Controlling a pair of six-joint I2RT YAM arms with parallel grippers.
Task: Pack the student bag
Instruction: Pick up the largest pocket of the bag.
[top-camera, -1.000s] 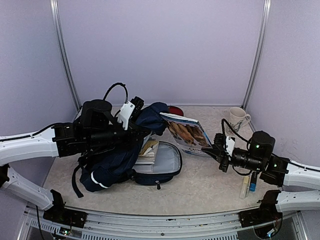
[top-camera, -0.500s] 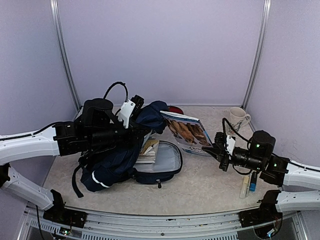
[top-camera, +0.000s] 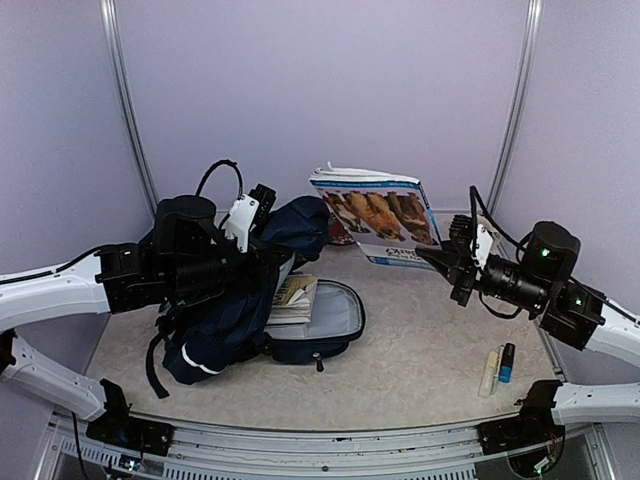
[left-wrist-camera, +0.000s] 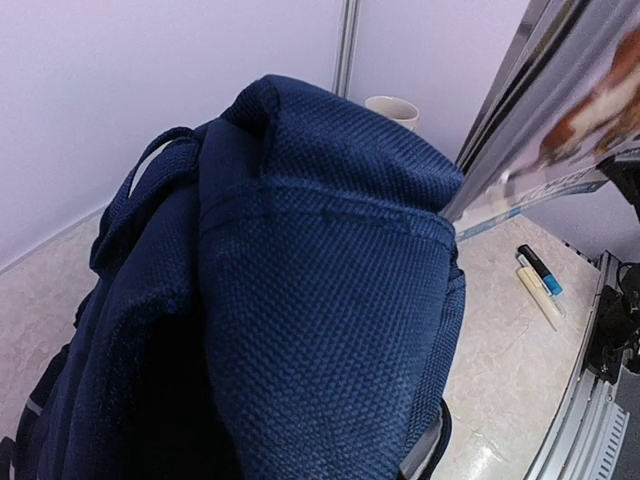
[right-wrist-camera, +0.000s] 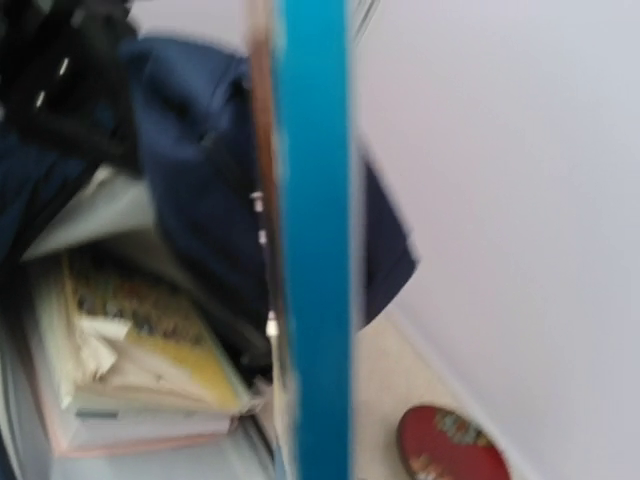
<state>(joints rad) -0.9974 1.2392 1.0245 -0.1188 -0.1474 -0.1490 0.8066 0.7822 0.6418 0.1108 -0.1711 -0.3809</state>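
The navy student bag (top-camera: 225, 325) lies at the left of the table with its main compartment unzipped; several books (top-camera: 296, 298) lie inside. My left gripper (top-camera: 272, 215) is shut on the bag's top flap (top-camera: 303, 226) and holds it raised. In the left wrist view the navy fabric (left-wrist-camera: 320, 300) fills the middle and left of the frame and hides my fingers. My right gripper (top-camera: 441, 261) is shut on the lower corner of a large picture book (top-camera: 378, 212), held in the air right of the flap. In the right wrist view the book's blue edge (right-wrist-camera: 315, 240) stands upright before the bag (right-wrist-camera: 190, 170).
Two pens (top-camera: 498, 368) lie near the right front of the table, also in the left wrist view (left-wrist-camera: 538, 278). A red round object (right-wrist-camera: 446, 446) lies by the back wall. A cream mug (left-wrist-camera: 392, 108) stands at the back right. Dark straps (top-camera: 152, 362) trail off the bag's left side.
My right gripper has raised the picture book, already held in the air, higher and tilted it more upright. My left gripper has raised the bag's flap slightly.
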